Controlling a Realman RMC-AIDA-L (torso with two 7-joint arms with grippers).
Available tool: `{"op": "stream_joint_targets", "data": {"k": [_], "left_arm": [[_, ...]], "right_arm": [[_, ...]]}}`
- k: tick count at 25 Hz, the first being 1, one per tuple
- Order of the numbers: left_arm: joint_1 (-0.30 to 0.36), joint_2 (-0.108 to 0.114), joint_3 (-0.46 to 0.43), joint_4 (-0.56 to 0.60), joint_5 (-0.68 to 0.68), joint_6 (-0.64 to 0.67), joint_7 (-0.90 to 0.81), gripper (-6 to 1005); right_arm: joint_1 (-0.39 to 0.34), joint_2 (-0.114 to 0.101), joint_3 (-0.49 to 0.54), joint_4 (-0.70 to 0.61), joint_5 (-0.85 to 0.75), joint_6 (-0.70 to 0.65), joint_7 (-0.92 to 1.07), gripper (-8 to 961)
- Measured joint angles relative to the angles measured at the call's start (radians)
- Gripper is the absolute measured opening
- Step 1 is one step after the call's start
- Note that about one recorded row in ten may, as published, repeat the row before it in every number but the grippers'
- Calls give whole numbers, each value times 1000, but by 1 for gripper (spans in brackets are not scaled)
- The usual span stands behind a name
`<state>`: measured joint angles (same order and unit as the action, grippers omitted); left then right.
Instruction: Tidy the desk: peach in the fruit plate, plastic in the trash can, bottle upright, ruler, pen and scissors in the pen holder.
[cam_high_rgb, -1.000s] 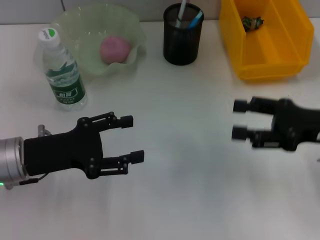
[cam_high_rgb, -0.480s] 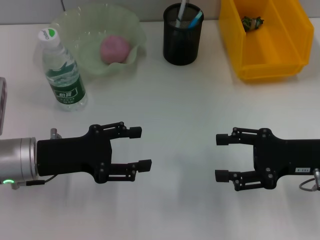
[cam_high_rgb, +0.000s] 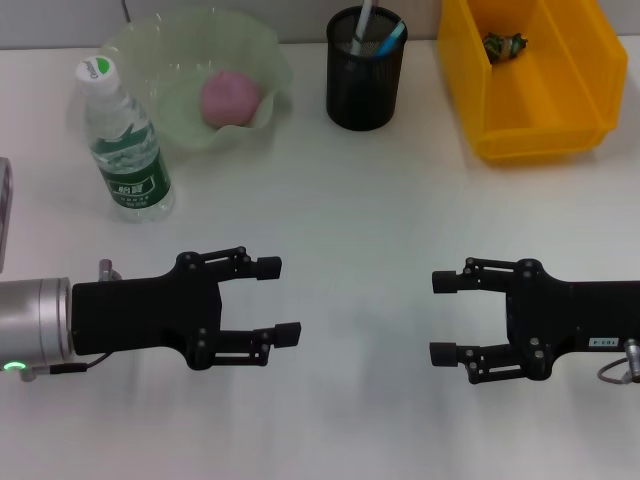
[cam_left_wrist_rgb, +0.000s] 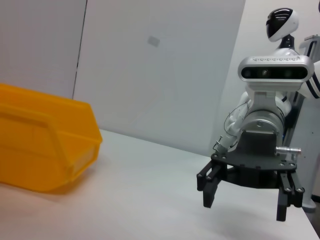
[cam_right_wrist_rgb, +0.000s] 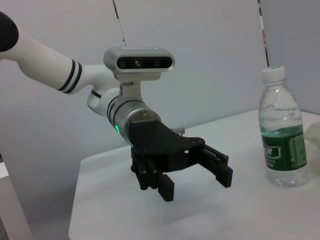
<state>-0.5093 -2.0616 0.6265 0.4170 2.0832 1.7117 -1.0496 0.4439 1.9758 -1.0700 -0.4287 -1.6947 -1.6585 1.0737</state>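
The arms came down: both wide-open, left gripper (cam_high_rgb: 277, 300) and right gripper (cam_high_rgb: 446, 318) hover well short of the bottle (cam_high_rgb: 124, 145).

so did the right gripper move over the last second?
Yes. The right gripper came down and inward, away from the yellow bin toward the near table edge, and now faces the left gripper, both open.

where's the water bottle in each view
Head view: water bottle stands upright far left, beside the green fruit plate.
Left wrist view: not in it.
Right wrist view: at the right edge, upright on the table.
Shared landmark: the left gripper, near the bottle in both.
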Motion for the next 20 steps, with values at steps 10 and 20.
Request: {"op": "stream_joint_targets", "data": {"k": [10, 20], "left_arm": [[9, 1, 2, 6, 27, 8, -1, 813], [9, 2, 2, 6, 40, 14, -1, 813]], "right_arm": [[6, -1, 4, -4, 0, -11, 2, 823], [14, -3, -5, -5, 0, -18, 6, 823]]}}
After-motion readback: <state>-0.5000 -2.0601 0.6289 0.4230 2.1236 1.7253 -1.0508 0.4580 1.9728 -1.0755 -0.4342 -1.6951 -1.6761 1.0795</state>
